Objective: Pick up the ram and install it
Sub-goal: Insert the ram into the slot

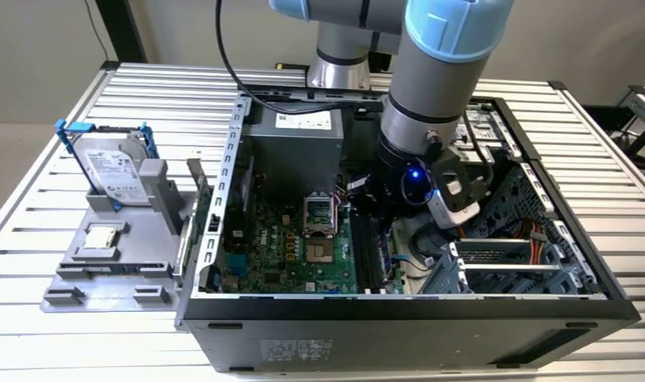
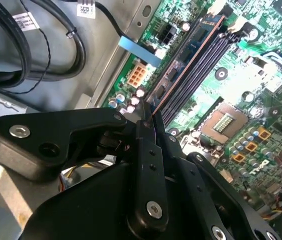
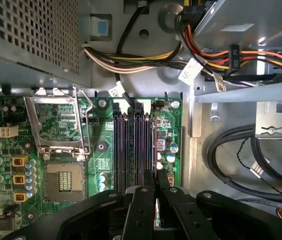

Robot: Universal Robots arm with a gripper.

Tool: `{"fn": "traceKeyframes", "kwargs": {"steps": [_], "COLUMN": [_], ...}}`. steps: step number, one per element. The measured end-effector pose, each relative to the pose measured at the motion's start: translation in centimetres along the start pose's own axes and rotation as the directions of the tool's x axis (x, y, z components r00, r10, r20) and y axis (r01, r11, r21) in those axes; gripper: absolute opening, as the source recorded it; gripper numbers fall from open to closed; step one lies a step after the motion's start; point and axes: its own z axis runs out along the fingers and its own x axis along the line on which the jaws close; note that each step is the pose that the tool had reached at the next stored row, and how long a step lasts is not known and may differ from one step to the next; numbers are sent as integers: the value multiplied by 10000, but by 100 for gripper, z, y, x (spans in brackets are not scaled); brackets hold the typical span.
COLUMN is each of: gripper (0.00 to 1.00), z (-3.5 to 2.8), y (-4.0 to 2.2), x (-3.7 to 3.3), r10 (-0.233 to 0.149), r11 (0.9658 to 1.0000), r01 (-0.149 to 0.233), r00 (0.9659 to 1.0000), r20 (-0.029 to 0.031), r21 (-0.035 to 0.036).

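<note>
You have the ram [image 2: 188,50] standing on edge in the outermost of the motherboard's black slots [image 3: 131,150], the slot farthest from the open processor socket [image 3: 63,180]; in the second wrist view it runs as a thin bluish stick with dark chips along that slot, and its middle disappears between your gripper's [image 2: 148,122] fingers [image 2: 145,150]. Those fingers are drawn narrow around the stick's middle, so you are holding the ram right at the slot; whether it is fully seated cannot be told. In the first wrist view the gripper [image 3: 155,192] sits over the middle of the slots, with the stick's edge just showing between the fingers. The motherboard [image 1: 290,255] lies flat in the bottom of the open computer case [image 1: 407,318], and the socket's metal frame [image 3: 58,125] is flipped open beside the slots. Beyond the slots from the socket, black cables [image 3: 230,155] coil on the case floor, and coloured wire bundles [image 3: 215,55] cross above them. In the exterior view the arm [image 1: 439,72] reaches down into the case near the slots. Outside the case, on the exterior view's left, a grey holder [image 1: 115,263] carries a silver hard drive [image 1: 115,171] in a blue-handled frame and a small square processor chip [image 1: 102,236].
</note>
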Motion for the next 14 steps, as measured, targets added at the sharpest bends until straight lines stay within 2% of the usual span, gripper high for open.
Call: {"fn": "traceKeyframes", "kwargs": {"steps": [4,8,14], "gripper": [0,0,0], "z": [11,54,72], "y": [-4,-5,-5], "x": [49,48,34], "r10": [-87,-87,-87], "r11": [10000,10000,10000], "r01": [87,87,87], "r00": [10000,10000,10000], "r20": [-1,-1,-8], "r21": [0,0,1]}}
